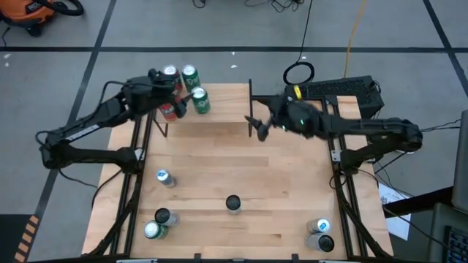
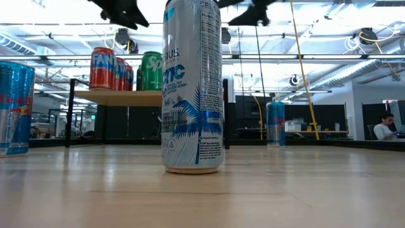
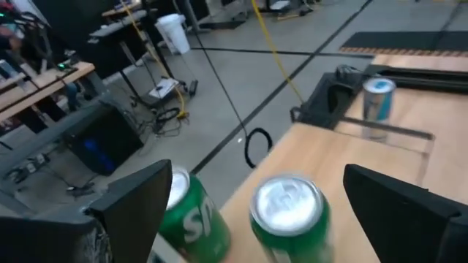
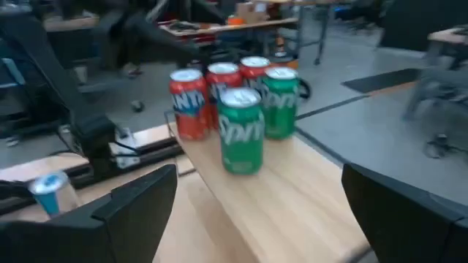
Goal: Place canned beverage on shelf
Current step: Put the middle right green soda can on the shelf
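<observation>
Light-wood table [image 1: 241, 183] carrying the shelf [image 1: 219, 109] along its far edge, with both arms raised over that shelf.

Largest to smallest: the shelf holds five upright cans grouped at its left end, red cans [image 4: 191, 102] beside green cans [image 4: 241, 130]. Left gripper [image 1: 186, 98] hangs over a green can, fingers spread and released, grasping nothing. Right gripper [image 1: 257, 126] hovers at the shelf's right end, fingers likewise spread and empty. Loose cans [image 1: 232, 203] stand near the table's near edge and corners.
</observation>
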